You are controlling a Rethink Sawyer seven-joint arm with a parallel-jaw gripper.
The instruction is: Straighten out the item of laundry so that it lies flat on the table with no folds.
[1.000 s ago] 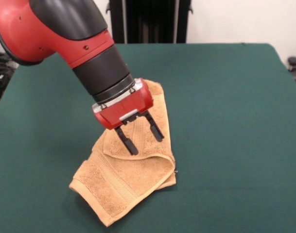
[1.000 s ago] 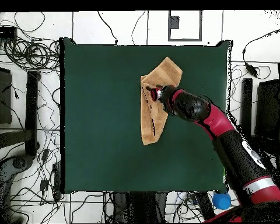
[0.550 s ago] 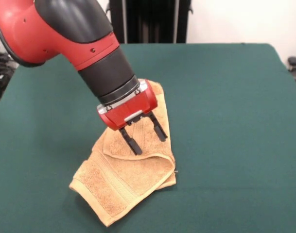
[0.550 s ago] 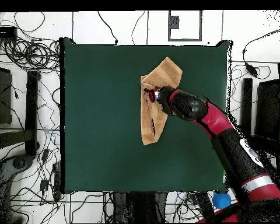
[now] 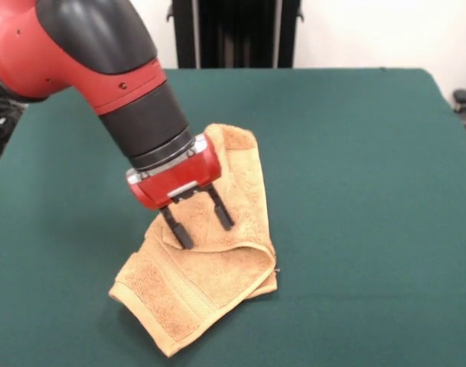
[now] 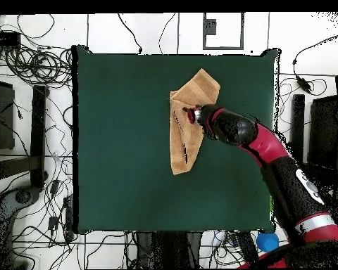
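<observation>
The table is a wide green field with bare cloth on every side of the towel; in the front view the most open room lies to the picture's right and toward the far edge, less at the near edge, where the towel's lowest corner comes close to the bottom of the picture; in the overhead view the towel sits in the upper middle of the table, nearer the top edge than the bottom.

The towel is folded over itself, a flap doubled across its lower half, with a banded corner pointing down-left in the front view.

The gripper hangs tilted over the towel's middle, fingers spread apart with nothing between them; whether the tips touch the cloth cannot be told; the arm slants in from the lower right in the overhead view.

Cables lie on the floor beyond the table's edges.
</observation>
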